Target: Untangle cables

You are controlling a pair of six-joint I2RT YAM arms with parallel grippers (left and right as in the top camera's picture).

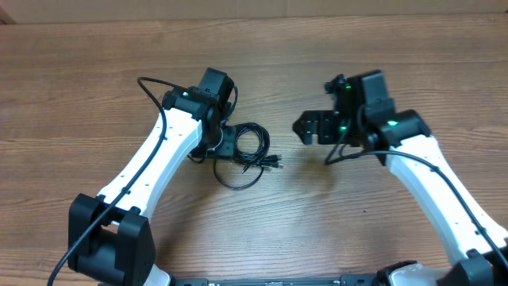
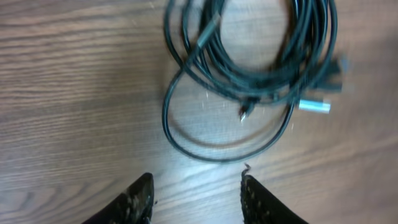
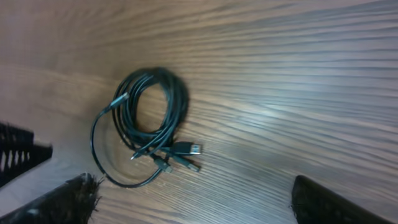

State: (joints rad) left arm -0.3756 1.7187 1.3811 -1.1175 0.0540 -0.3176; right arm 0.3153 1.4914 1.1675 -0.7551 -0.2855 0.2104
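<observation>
The cables (image 1: 252, 156) lie as one loose black coil on the wooden table, left of centre, with one wider loop trailing toward the near edge. In the left wrist view the cables (image 2: 249, 78) sit just ahead of my left gripper (image 2: 196, 186), a silver plug (image 2: 314, 106) at their right. The fingers are apart with only bare wood between them. From above, my left gripper (image 1: 225, 141) is at the coil's left edge. My right gripper (image 1: 304, 129) hovers to the right of the coil, wide open and empty (image 3: 193, 186). Its camera shows the cables (image 3: 180, 102) and their plugs (image 3: 193, 149) ahead.
The wooden table (image 1: 357, 222) fills all views. The left arm's own thicker black cable (image 1: 151, 83) arcs out beside its forearm. Both arm bases stand at the near edge, the right base being the larger in view.
</observation>
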